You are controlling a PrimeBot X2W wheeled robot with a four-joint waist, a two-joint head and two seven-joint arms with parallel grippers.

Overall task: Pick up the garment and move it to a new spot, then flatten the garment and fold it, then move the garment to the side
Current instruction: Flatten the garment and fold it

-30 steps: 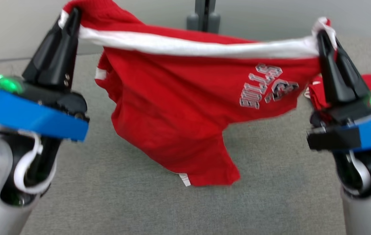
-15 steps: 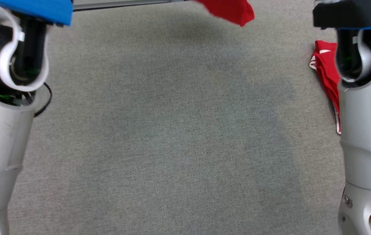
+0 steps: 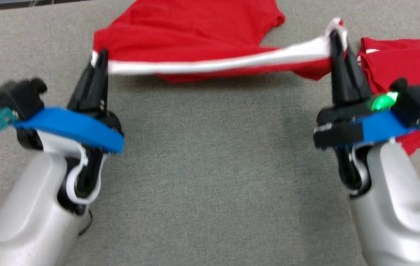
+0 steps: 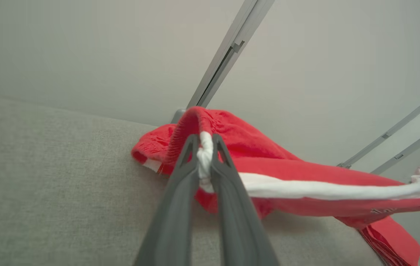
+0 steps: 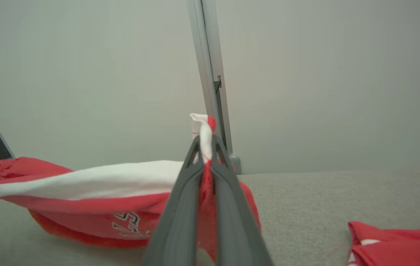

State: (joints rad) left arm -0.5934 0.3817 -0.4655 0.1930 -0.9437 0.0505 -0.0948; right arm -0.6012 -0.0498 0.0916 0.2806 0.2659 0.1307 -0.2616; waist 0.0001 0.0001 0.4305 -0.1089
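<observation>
Both left claw [image 3: 101, 57] and right claw [image 3: 334, 37] pinch garment [image 3: 195, 33] by white band [image 3: 210, 66], taut between them; print [image 5: 126, 221] just left of right claw unreadable.

The garment [image 3: 195, 33] is red, with white bands and pale, dark-outlined lettering. The second garment [image 3: 409, 55] is red with white trim. The counter [image 3: 213, 166] is flecked grey. The left hand [image 3: 102, 57] and right hand [image 3: 334, 36] have black fingers and blue collars.
</observation>
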